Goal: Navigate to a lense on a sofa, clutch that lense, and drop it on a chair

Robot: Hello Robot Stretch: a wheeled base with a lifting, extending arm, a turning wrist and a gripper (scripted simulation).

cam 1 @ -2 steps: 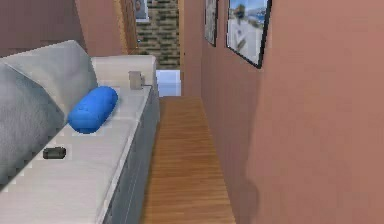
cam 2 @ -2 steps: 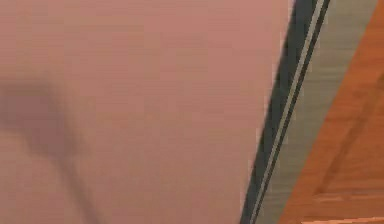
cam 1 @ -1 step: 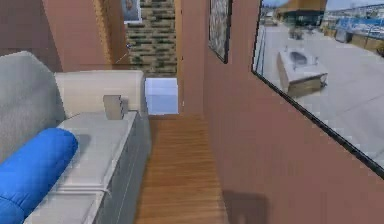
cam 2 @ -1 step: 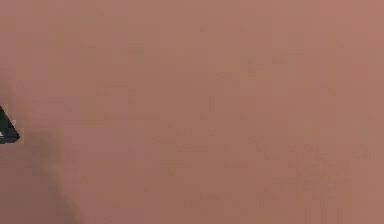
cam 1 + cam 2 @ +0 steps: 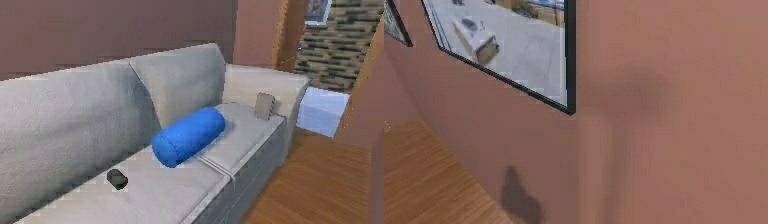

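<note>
A light grey sofa (image 5: 70, 120) runs across the forward view from the lower left to the right. A small dark object (image 5: 118, 179), about the shape of a lens, lies on the seat cushion near the front left. A blue cylindrical bolster pillow (image 5: 188, 136) rests on the seat to its right. A small tan upright object (image 5: 264, 105) leans by the sofa's far armrest.
Wooden floor (image 5: 320, 180) lies beside the sofa at the forward view's right, with a doorway and a brick wall (image 5: 345, 45) beyond. In the arm side view a reddish-brown wall (image 5: 674, 110) stands close, with a dark-framed picture (image 5: 509, 45) and wooden floor (image 5: 424, 180) at lower left.
</note>
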